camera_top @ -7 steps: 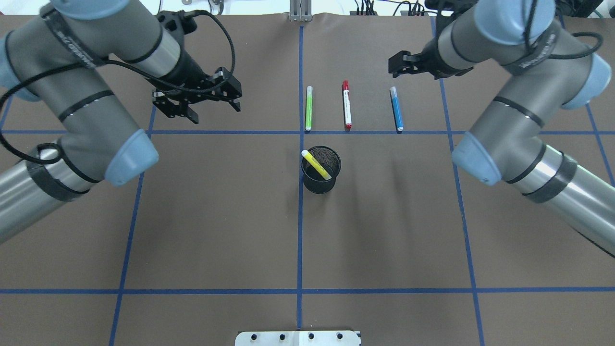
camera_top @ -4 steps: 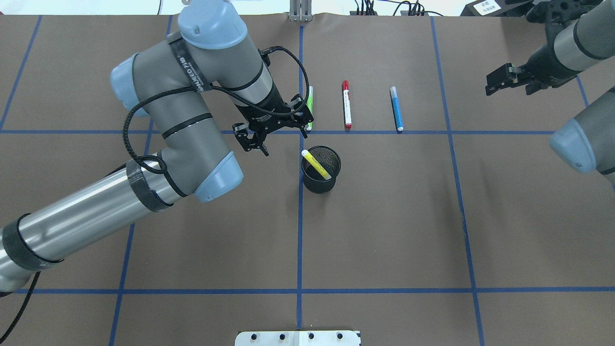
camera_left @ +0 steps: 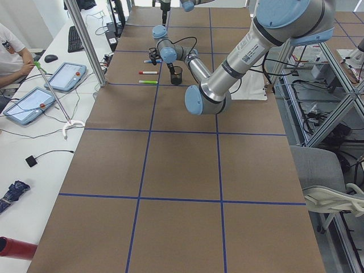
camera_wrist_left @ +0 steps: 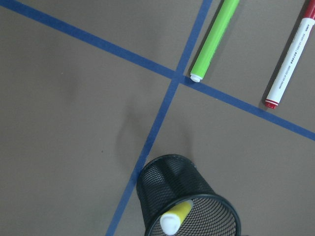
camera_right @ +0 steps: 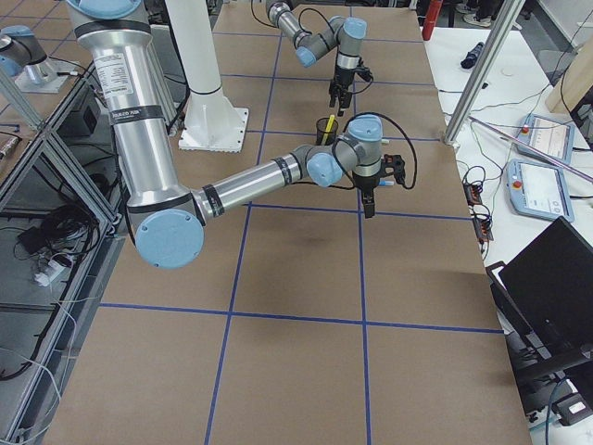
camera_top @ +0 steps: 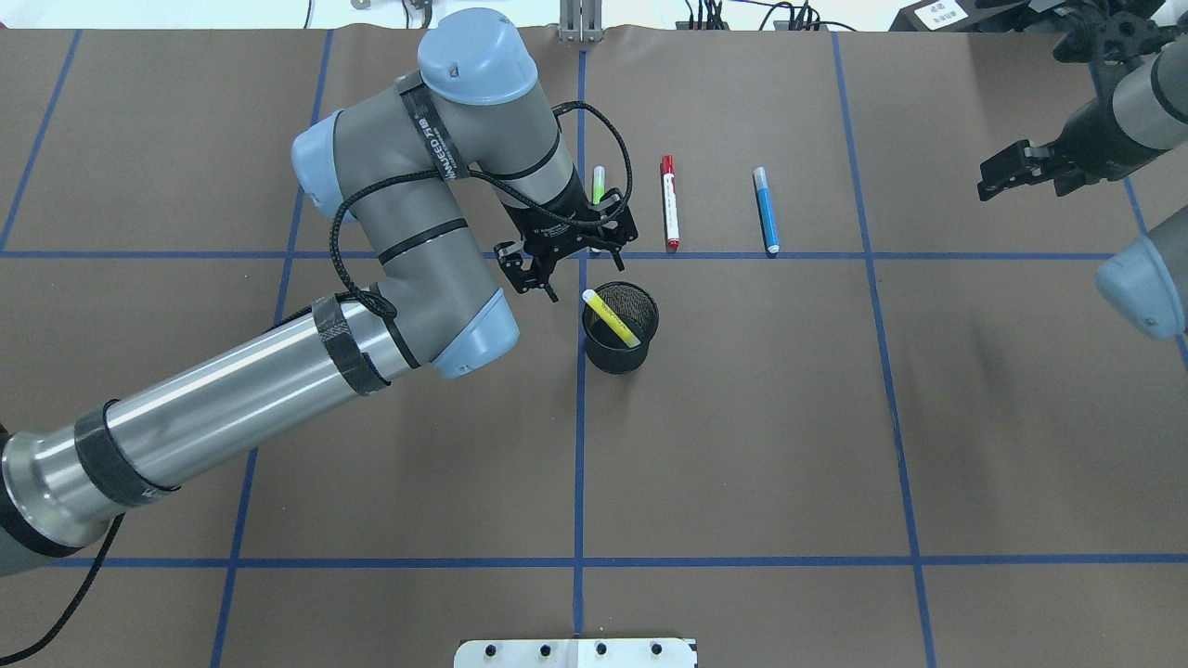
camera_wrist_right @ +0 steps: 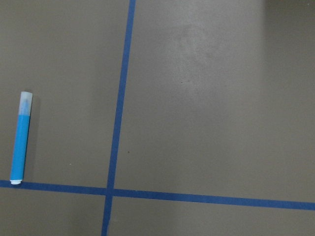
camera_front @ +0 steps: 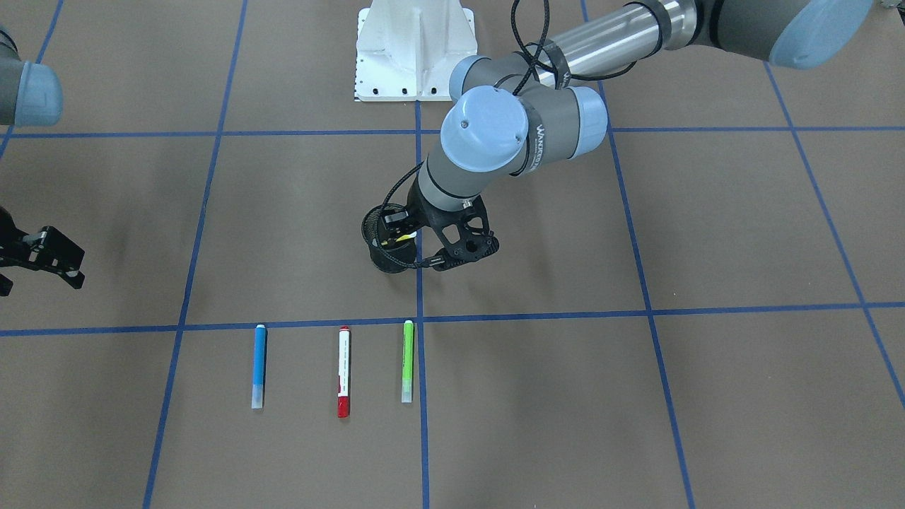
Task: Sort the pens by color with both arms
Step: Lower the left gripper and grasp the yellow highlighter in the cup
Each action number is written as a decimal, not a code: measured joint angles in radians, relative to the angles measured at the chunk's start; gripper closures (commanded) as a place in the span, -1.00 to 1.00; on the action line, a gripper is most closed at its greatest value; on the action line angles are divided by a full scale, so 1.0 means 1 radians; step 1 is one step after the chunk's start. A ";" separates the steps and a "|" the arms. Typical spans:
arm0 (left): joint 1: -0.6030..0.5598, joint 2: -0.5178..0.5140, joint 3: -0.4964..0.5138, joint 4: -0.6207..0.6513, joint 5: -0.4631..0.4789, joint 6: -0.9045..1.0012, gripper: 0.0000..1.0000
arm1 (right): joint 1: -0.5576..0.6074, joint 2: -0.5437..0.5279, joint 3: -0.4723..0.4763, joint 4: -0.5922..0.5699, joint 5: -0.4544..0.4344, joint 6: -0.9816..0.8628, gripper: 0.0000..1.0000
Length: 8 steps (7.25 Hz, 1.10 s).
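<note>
- Two arms in play. Left arm (camera_top: 278,390) reaches across to table centre; right arm (camera_top: 1137,111) sits out at its own far corner.
- Table (camera_top: 742,445): brown mat with a blue tape grid.
- Left gripper (camera_top: 577,263) hangs above the spot between the mesh cup (camera_top: 640,351) and the near end of the green pen (camera_front: 408,360). Jaws are spread wide with nothing between them.
- Right gripper (camera_top: 1010,174) is well apart from every pen. Jaws look parted and it carries nothing.
- Blue pen (camera_top: 766,211), red-ended pen (camera_top: 669,213) and green pen lie flat, parallel and spaced apart. They form one row just past the tape line beyond the cup.
- Yellow pen (camera_top: 611,318) is still in the cup, leaning, its white cap poking over the rim on the left arm's side.
- Progress call: three of four look laid out; yellow is the one left.
- Likely next: left gripper shifts over the cap, drops and pinches it above the rim. Risk: clipping the cup or nudging the green pen.
</note>
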 measured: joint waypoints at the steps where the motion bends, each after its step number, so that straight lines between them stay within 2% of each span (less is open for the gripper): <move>1: 0.002 -0.003 0.009 -0.008 0.000 0.000 -0.43 | 0.003 -0.001 -0.005 0.000 0.005 -0.008 -0.95; 4: 0.021 -0.004 0.016 -0.015 0.001 0.001 -0.16 | 0.006 -0.002 -0.008 0.000 0.007 -0.014 -0.96; 8: 0.025 0.000 0.016 -0.026 0.003 0.005 -0.15 | 0.007 -0.004 -0.009 0.002 0.009 -0.015 -0.96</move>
